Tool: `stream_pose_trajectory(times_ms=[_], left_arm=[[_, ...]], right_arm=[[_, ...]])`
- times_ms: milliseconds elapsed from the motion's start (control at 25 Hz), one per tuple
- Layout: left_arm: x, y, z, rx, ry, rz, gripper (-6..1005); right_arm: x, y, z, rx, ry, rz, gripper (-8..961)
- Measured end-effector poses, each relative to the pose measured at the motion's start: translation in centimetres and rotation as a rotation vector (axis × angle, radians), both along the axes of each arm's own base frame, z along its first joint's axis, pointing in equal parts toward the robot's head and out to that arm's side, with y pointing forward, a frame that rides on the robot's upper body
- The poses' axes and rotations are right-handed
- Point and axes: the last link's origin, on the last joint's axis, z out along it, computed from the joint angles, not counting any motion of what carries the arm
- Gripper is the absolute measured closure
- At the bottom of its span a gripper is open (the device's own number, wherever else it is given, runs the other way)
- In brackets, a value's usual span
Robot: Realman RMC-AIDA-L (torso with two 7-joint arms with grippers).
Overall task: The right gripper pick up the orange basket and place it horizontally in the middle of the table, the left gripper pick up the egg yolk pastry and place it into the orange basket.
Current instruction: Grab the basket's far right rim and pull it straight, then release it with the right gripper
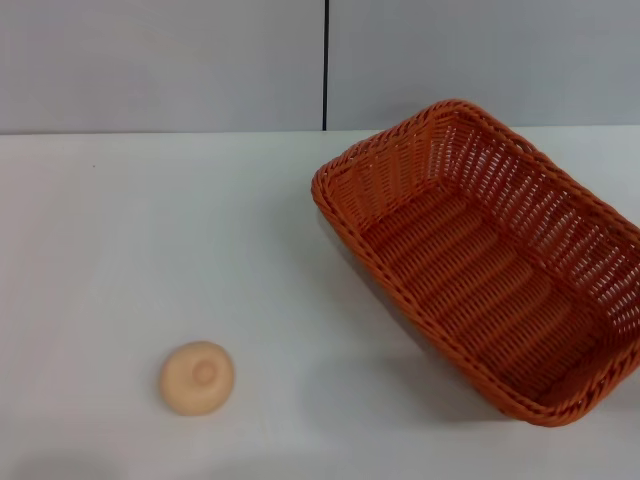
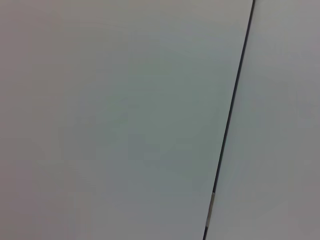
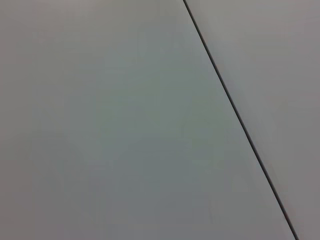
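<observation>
The orange basket (image 1: 490, 255) lies on the right half of the white table (image 1: 150, 250), set diagonally with its open side up and nothing inside. The egg yolk pastry (image 1: 197, 377) rests on the table near the front left, well apart from the basket. Neither gripper shows in the head view. Both wrist views hold only a pale grey wall panel with a dark seam, and no fingers.
A grey wall (image 1: 160, 60) with a vertical dark seam (image 1: 325, 60) stands behind the table's far edge. The basket's right end reaches the head view's right border.
</observation>
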Motion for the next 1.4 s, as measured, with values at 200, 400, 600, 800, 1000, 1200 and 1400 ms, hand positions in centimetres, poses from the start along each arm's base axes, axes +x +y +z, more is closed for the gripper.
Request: stream_pose_trajectory(times_ms=[200,400,600,800,1000,1200,1400], left_arm=[[0.1,0.4,-0.1,-0.008,-0.001,-0.006,170],[0.1,0.6,-0.2,-0.012,-0.001,-0.007,171],[0.1,0.5,-0.2,-0.013,-0.003,-0.003,171],[0.1,0.5,-0.3,-0.014,-0.009,-0.001,172],[0.1,0.5,-0.4,-0.015,-0.013,0.000,172],[0.0,0.3,-0.7,-0.021,-0.022,0.005,172],[-0.1,0.1,-0.8,-0.023,-0.025,0.012,173]], right_arm=[[0.1,-0.3,0.6,0.007,0.003,0.012,132],[0.6,-0.6,1.7,0.006,0.014,0.022,140],[0.4,-0.1,3.2,-0.081,0.019,0.066,148],[-1.2,1.7,6.0,-0.337,0.005,0.126,155],[-4.7,3.9,8.5,-0.680,-0.057,0.051,163],[-6.5,4.9,10.2,-0.833,-0.091,-0.095,171],[-8.4,6.0,12.2,-1.035,-0.165,-0.289,179]])
